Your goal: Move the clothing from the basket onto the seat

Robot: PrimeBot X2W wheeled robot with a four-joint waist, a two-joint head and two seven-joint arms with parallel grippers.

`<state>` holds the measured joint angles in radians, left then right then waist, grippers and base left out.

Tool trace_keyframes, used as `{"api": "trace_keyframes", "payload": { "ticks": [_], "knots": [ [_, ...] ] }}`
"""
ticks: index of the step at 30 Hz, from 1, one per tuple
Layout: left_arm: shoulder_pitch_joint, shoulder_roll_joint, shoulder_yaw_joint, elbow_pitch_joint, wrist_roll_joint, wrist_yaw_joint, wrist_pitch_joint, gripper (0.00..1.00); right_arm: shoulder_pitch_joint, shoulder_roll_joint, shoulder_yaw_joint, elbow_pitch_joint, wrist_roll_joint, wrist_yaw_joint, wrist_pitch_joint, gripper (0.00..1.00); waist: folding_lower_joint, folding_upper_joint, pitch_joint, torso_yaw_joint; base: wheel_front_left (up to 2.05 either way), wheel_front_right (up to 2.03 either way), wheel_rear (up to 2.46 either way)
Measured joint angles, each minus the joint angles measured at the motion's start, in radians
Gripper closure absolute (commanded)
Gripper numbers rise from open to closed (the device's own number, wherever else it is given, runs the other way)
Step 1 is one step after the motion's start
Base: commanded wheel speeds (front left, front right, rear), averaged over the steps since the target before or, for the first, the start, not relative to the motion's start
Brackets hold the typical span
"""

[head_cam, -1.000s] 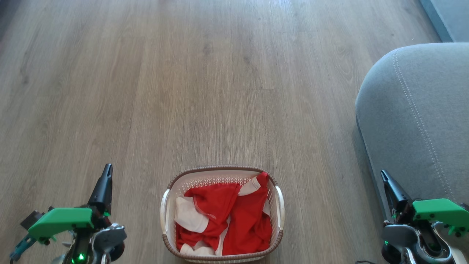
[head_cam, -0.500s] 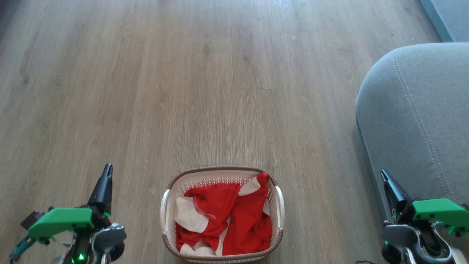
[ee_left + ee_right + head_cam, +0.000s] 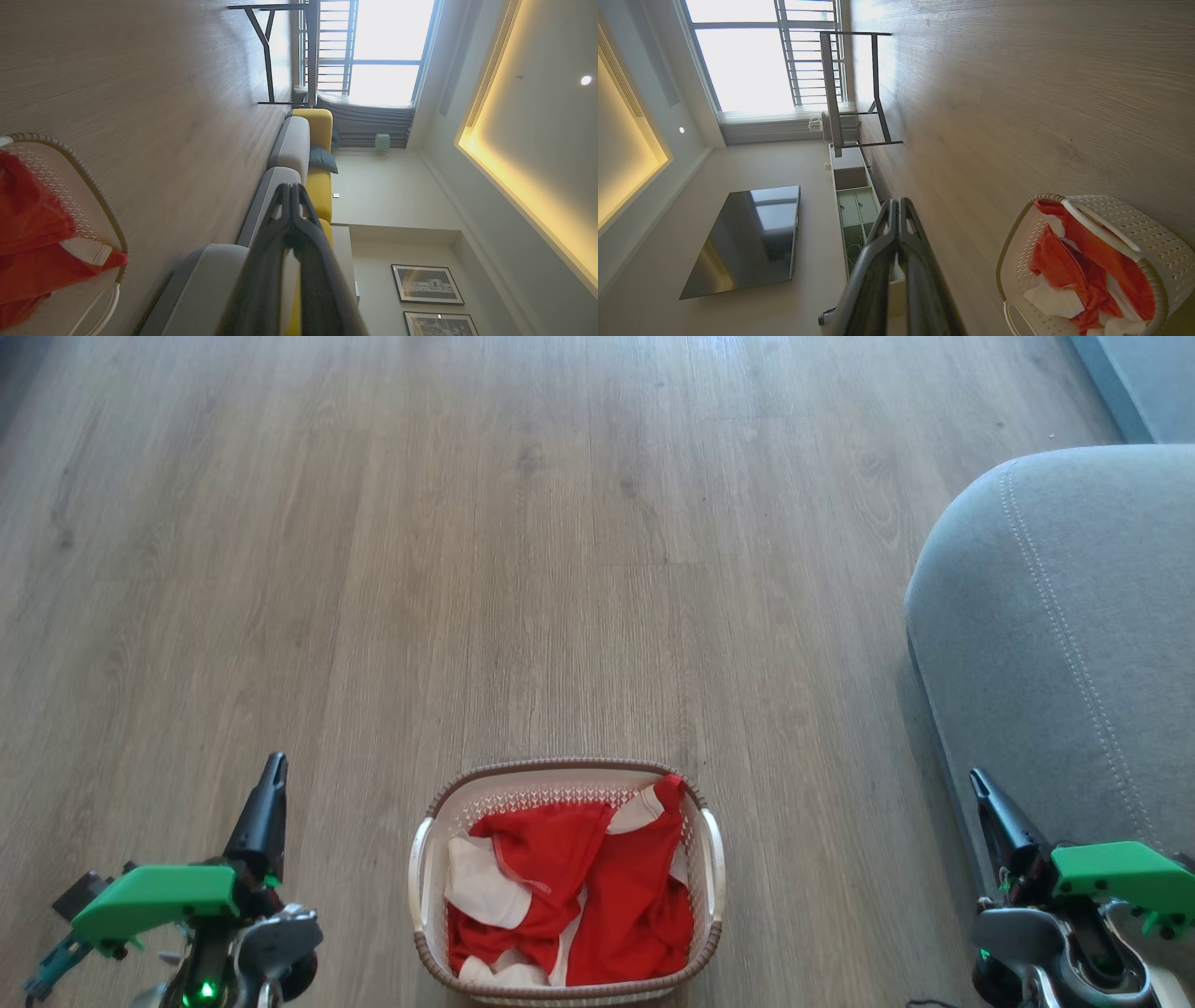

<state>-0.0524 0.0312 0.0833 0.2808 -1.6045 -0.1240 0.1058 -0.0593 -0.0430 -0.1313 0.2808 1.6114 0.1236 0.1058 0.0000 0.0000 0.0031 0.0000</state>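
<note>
Since the clothing (image 3: 597, 887) is lying heaped in the basket (image 3: 560, 767) on the floor (image 3: 467, 569) near the corner of the seat (image 3: 1055, 644), we are holding left gripper (image 3: 271, 775) and right gripper (image 3: 978, 784) closed, empty, flanking it.

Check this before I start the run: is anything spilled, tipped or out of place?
Nothing serious. The basket stands upright on the floor with the clothes inside. One red corner lies up against its far rim, but nothing has spilled.
</note>
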Motion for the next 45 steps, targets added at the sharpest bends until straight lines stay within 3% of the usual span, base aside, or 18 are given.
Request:
{"api": "trace_keyframes", "payload": {
  "ticks": [45],
  "knots": [
    [0.0,0.0,0.0,0.0,0.0,0.0,0.0,1.0,0.0,0.0,0.0,0.0,0.0,0.0,0.0,1.0,0.0,0.0,0.0,0.0,0.0,0.0,0.0]
  ]
}}
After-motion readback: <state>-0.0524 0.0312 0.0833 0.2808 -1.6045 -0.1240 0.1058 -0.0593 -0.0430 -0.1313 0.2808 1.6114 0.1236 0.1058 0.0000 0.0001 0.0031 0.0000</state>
